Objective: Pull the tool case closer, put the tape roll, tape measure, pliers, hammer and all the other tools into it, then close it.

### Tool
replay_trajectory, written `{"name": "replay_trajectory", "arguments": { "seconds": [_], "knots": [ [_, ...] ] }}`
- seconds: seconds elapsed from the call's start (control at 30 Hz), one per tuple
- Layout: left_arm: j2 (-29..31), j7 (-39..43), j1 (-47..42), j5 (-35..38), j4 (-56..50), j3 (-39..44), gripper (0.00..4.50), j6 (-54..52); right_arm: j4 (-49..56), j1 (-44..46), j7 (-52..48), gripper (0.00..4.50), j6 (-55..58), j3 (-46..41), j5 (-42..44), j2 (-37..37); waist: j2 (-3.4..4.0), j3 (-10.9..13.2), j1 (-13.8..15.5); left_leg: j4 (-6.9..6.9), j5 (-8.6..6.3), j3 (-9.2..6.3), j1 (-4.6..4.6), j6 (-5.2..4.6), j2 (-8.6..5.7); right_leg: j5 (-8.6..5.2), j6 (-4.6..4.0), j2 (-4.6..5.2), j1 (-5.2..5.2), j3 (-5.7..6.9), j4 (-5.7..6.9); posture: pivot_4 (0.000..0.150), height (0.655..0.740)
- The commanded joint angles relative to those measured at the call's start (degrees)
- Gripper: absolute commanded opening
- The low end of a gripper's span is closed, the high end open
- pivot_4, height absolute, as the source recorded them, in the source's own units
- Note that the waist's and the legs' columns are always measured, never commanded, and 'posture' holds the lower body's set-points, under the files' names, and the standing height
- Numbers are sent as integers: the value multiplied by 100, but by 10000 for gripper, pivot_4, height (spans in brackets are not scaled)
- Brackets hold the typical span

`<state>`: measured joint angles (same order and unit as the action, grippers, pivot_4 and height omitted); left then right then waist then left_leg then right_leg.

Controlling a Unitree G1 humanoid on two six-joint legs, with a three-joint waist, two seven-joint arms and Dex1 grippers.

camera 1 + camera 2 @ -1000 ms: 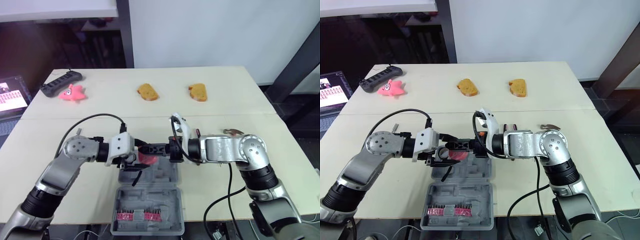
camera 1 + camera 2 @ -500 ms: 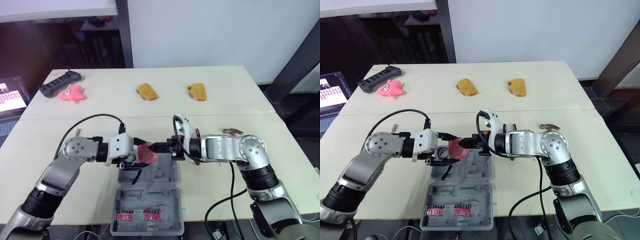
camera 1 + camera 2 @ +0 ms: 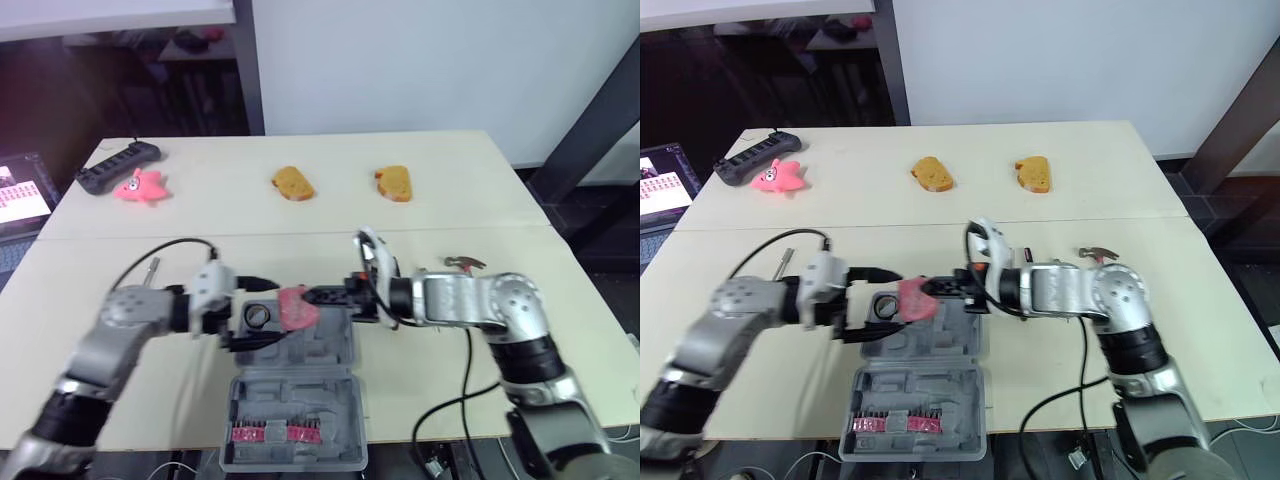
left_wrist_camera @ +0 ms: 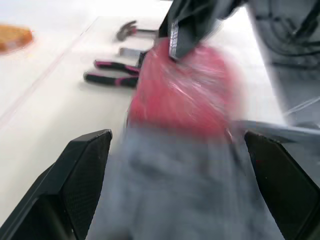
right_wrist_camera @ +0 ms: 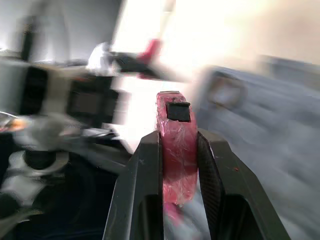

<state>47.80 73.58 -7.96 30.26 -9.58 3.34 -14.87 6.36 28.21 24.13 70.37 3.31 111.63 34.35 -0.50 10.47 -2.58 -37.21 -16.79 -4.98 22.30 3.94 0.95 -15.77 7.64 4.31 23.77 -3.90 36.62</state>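
Right tool (image 5: 178,136) clamped on pink tape measure (image 3: 295,307) over open tool case (image 3: 335,352); left tool (image 4: 177,139) spread apart beside it. Measure prob. stiff, light, smooth-shelled; best gripped across flat sides.

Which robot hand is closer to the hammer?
Right. The right gripper, clamping the tape measure over the case, sits left of the hammer. The left gripper, open, is farther left, past the tape measure.
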Motion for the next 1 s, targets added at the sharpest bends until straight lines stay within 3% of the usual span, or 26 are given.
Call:
{"name": "replay_trajectory", "arguments": {
  "seconds": [0.03, 0.2, 0.4, 0.6, 1.0],
  "knots": [
    [353, 337, 357, 320, -253, 456, 44449, -172, 136, -341, -675, 4586, 216, -475, 137, 596, 4, 2, 17, -1, 0, 0, 1, 0, 0, 0, 0, 0, -1, 0, -1, 1500, 7400],
    [680, 646, 1065, 504, -584, 801, 44449, -282, 290, -1453, -1650, 4586, 459, -698, 137, 1831, 3, 3, 25, -1, 0, 1, 0, 0, 0, 0, 0, 0, -11, 0, -15, 1500, 7400],
    [554, 554, 1526, 789, -1185, 953, 44449, -376, 345, -2275, -1809, 4586, 234, -725, 137, 2352, 3, 3, 8, -4, 0, 6, -13, 0, 1, 1, -2, 0, -21, -3, -16, 1500, 7400],
    [435, 381, 1534, 846, -1430, 944, 44449, -383, 547, -2587, -1418, 4586, -167, -480, 137, 2298, 2, 3, 23, -8, 16, 7, -20, -25, 0, -1, -26, -1, -34, -4, -22, 1500, 7400],
    [478, 230, 1427, 647, -1394, 871, 44449, -481, 446, -2767, -1504, 4586, -362, -155, -1472, 1708, -15, -5, 4, -4, 16, 6, -40, -25, 2, 3, -25, -7, -51, -5, -28, 1500, 7400]
  ]
}}
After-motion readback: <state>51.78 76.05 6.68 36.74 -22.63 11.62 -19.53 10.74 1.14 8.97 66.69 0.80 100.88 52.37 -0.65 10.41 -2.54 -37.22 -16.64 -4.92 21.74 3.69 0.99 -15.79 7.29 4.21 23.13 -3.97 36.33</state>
